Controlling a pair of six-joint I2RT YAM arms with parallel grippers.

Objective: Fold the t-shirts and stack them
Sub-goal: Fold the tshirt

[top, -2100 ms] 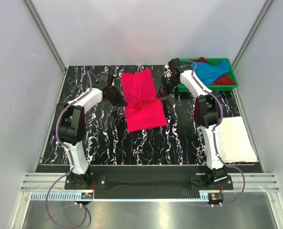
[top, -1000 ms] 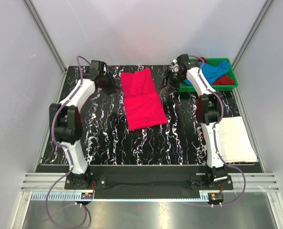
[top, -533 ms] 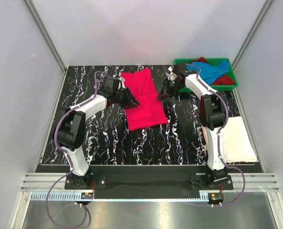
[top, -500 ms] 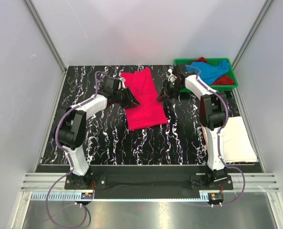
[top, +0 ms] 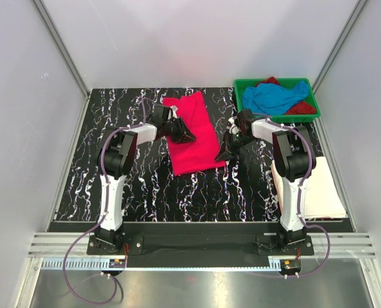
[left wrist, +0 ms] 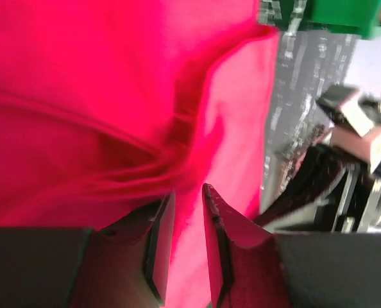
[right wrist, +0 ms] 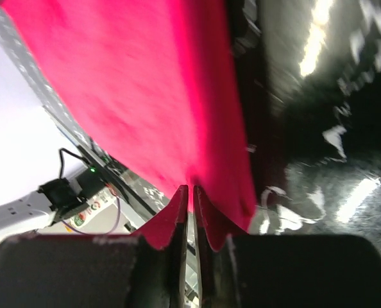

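Note:
A hot pink t-shirt (top: 194, 138) lies folded into a long strip on the black marbled table (top: 145, 186). My left gripper (top: 184, 133) sits on the strip's left side. In the left wrist view its jaws (left wrist: 187, 199) stand narrowly apart, and pink cloth (left wrist: 113, 83) puckers toward their tips. My right gripper (top: 224, 154) is at the strip's lower right edge. Its jaws (right wrist: 190, 190) are nearly together on the hem of the pink cloth (right wrist: 145, 96). A sky blue t-shirt (top: 274, 97) and a dark red one (top: 303, 108) lie crumpled in the tray. A folded white t-shirt (top: 320, 186) lies at the right.
The green plastic tray (top: 242, 86) stands at the back right corner, just behind my right arm. Grey enclosure walls with metal struts (top: 62, 58) bound the table on three sides.
The left gripper came in from the left and the right one from the back of the table onto the pink shirt's side edges. The left jaws widened a little, while the right stayed nearly together.

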